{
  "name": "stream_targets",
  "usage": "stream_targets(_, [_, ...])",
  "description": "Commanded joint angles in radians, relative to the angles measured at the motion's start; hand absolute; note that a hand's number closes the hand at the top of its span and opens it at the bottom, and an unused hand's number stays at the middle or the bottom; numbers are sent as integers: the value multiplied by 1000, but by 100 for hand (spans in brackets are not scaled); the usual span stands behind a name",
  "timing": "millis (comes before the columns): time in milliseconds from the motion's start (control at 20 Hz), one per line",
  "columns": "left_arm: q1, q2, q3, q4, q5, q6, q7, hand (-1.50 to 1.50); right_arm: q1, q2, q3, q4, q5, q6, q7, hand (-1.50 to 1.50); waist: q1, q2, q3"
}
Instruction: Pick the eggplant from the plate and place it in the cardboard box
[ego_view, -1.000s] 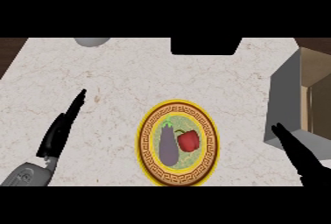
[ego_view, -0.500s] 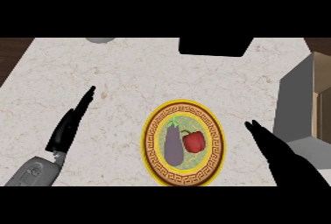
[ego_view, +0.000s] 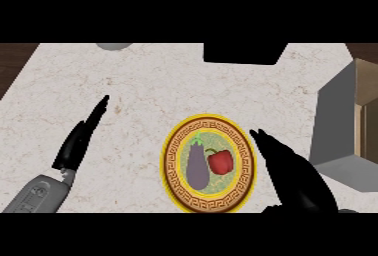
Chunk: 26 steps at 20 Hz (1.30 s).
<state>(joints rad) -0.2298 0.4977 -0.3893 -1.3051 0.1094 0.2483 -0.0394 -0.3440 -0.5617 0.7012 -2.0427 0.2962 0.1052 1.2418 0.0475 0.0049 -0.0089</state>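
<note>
A purple eggplant (ego_view: 196, 163) with a green stem lies on the left half of a yellow, ornate-rimmed plate (ego_view: 175, 167), beside a red pepper (ego_view: 220, 161). My right hand (ego_view: 293, 176) is open, its straight fingers reaching over the plate's right rim, close to the pepper and clear of the eggplant. My left hand (ego_view: 80, 137) is open with fingers straight, resting over the counter left of the plate. The cardboard box (ego_view: 349, 130) stands at the right edge, its grey flaps open and brown inside showing.
A black object (ego_view: 244, 52) sits at the counter's far edge, and a grey round thing (ego_view: 113, 46) at the far left. The pale marble counter (ego_view: 148, 90) spreads between the hands; dark wood shows beyond its left corner.
My right hand has moved left, from beside the box to over the plate's right rim. The view has shifted, leaving less of the box in. The left hand keeps its pose.
</note>
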Motion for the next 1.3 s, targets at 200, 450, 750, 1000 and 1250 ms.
stream_targets(200, [-21,-17,7,15,-4,-8,15,0,-177,263,19,278,-13,61,246,-150,-17,-3,3])
stream_targets(450, [-12,-23,46,52,13,-17,-3,0,-215,352,67,396,72,56,246,-150,-38,-6,6])
stream_targets(750, [20,-28,41,-1,-14,-1,21,0,-317,446,22,470,134,107,246,-150,-40,-9,8])
stream_targets(1000, [39,-18,68,29,-17,-21,-31,0,-264,469,28,559,126,115,188,-150,-46,-7,8])
stream_targets(1250, [7,-50,64,19,-43,-3,21,0,-299,543,4,669,161,105,154,-150,-44,-5,8])
